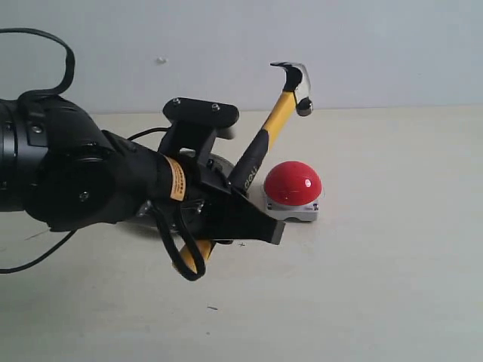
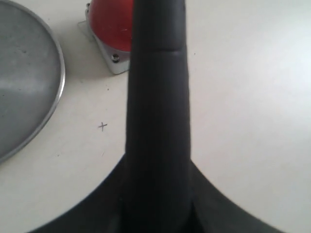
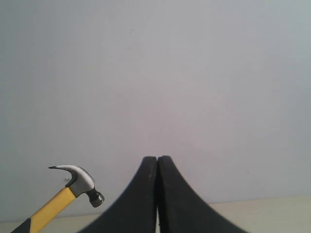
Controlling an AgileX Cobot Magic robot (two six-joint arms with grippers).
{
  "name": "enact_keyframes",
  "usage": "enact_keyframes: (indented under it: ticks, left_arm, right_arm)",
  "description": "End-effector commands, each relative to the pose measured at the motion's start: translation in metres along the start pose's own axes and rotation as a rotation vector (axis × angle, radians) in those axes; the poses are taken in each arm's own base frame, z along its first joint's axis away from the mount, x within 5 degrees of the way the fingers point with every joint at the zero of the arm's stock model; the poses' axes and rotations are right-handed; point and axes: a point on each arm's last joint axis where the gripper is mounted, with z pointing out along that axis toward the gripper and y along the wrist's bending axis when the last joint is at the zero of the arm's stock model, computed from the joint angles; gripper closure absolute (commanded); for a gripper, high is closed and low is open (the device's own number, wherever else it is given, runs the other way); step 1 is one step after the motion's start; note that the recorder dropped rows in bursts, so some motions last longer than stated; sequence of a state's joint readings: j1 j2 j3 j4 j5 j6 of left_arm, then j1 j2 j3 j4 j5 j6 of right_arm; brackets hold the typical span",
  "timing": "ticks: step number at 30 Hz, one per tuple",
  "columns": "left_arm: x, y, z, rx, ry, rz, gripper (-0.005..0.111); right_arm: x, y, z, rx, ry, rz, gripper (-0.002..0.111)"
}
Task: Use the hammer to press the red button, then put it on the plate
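You have little to read here: white lettering runs along the black grip of the hammer (image 1: 275, 121), reading "deli", and the print on the yellow label (image 1: 176, 179) on the left arm's wrist is too small to read.

Your left end effector (image 1: 249, 215) is clamped around the hammer's black grip. From it the yellow shaft slants upward to the dark steel claw head, which is raised in the air. The yellow butt end pokes out below the end effector, beside a loop of black cable (image 1: 185, 260).

The red button (image 1: 293, 183), a glossy dome on a square light-grey base, sits on the tabletop (image 1: 392, 264) just past the left end effector's fingertips and below the hammer head, not touched. The silver plate (image 2: 24, 73) lies under the left end effector, near the button's base but apart from it. A small cross mark (image 2: 102, 126) lies between them.

Your right end effector (image 3: 157, 165) is clenched on nothing, well away from the hammer.
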State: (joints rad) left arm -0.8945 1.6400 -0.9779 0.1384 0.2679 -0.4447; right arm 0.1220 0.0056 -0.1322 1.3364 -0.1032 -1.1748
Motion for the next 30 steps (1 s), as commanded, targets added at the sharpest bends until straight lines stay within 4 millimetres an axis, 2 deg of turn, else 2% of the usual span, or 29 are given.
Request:
enact_keyframes:
  ticks: [1,19,21,26,30]
  left_arm:
    - [-0.012,-0.008,-0.004,0.052,-0.103,0.006,0.107]
    - [-0.006,-0.003,-0.004,0.012,-0.030,-0.025,0.107]
    - [-0.010,-0.004,-0.006,-0.001,-0.013,-0.026,0.107]
    - [-0.039,-0.011,-0.021,0.017,-0.097,-0.003,0.107]
    - [-0.036,-0.014,-0.021,0.027,-0.098,-0.005,0.107]
  right_arm:
    - [0.001,-0.001,-0.001,0.007,-0.004,-0.010,0.108]
    - [0.001,-0.001,-0.001,0.007,-0.004,-0.010,0.108]
    - [0.001,-0.001,-0.001,0.007,-0.004,-0.010,0.108]
    - [0.001,-0.001,-0.001,0.007,-0.004,-0.010,0.108]
    - [0.001,-0.001,-0.001,0.007,-0.004,-0.010,0.108]
